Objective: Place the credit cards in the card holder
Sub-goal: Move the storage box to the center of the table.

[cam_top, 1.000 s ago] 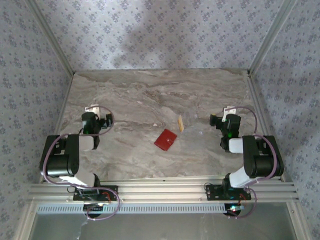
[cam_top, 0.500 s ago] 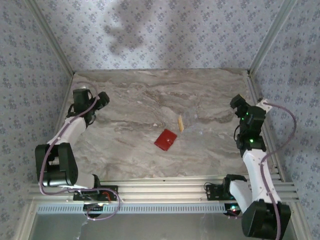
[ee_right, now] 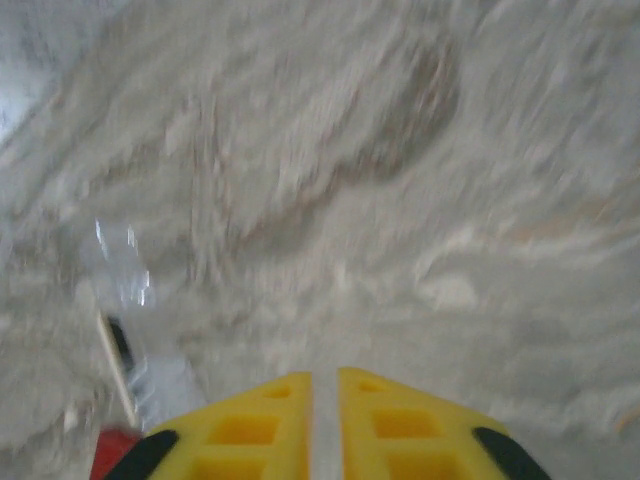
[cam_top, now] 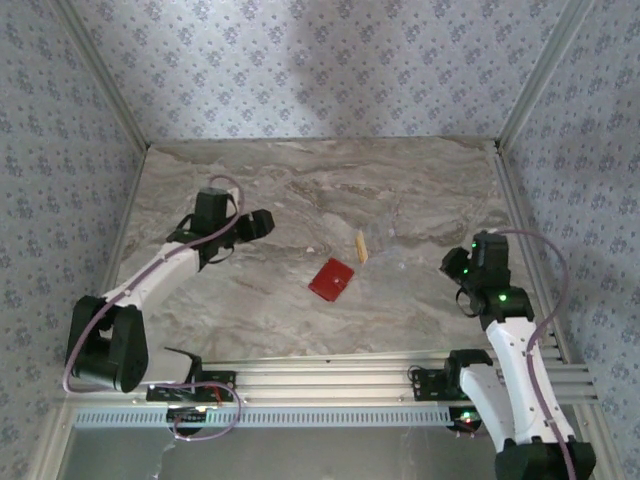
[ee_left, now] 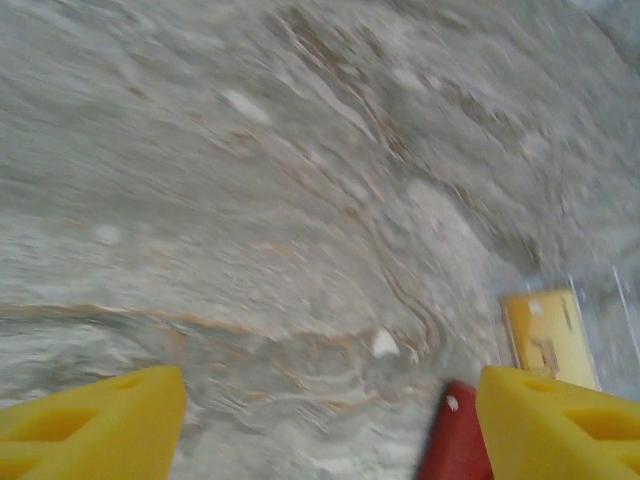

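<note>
The red card holder (cam_top: 331,279) lies flat near the middle of the table. It also peeks in as a red corner (ee_left: 455,445) beside my left gripper's right finger (ee_left: 560,420). A tan-yellow credit card (cam_top: 361,245) lies just behind and to the right of the holder, and it appears again (ee_left: 550,335) in the left wrist view. Beside it a pale glossy patch (ee_right: 122,268) may be a second card. My left gripper (cam_top: 262,222) hovers left of the holder, open and empty (ee_left: 330,430). On the holder's right, my right gripper (cam_top: 450,265) is shut on nothing (ee_right: 325,400).
The marble table (cam_top: 300,190) is walled by patterned panels on three sides. An aluminium rail (cam_top: 330,380) carrying the arm bases runs along the near edge. Bare marble stretches behind and to both sides of the holder.
The left arm has swung in from the table's side toward the holder in the middle. The right gripper has closed, and the left gripper's fingers have narrowed a little.
</note>
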### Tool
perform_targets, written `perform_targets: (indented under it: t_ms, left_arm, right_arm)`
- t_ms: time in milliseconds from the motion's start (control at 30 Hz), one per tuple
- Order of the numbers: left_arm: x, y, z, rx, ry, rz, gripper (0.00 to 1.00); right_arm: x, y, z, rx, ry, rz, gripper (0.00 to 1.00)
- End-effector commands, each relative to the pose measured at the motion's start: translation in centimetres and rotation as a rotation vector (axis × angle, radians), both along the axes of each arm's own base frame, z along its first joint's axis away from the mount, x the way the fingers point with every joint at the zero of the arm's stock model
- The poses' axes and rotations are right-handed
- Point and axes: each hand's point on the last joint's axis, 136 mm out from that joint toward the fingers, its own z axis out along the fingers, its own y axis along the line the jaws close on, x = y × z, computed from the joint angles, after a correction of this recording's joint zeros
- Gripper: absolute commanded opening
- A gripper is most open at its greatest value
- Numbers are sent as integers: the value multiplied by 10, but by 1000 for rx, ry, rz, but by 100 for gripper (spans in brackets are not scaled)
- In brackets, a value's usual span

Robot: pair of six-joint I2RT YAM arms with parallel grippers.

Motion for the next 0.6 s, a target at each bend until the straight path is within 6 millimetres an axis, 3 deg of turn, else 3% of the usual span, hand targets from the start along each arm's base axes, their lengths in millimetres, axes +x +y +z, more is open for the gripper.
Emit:
perform_targets:
  t_ms: [0,100,300,567]
  left_arm:
    - [-19,-27,-13,-9,60,-104,69]
    - [-30,-49,-23,-7,91,-165,64]
    - [-43,-69,-36,-8,134,-225,61]
    - [-56,-87,-47,4,169,-288,61]
  right_arm:
    - [-32,28,-31,24,146,96,6]
    - [-44,50,-44,25,183,159,2]
    - [-57,83,-67,-24,232,258,0]
    - [-38,124,-72,-54,205,359,0]
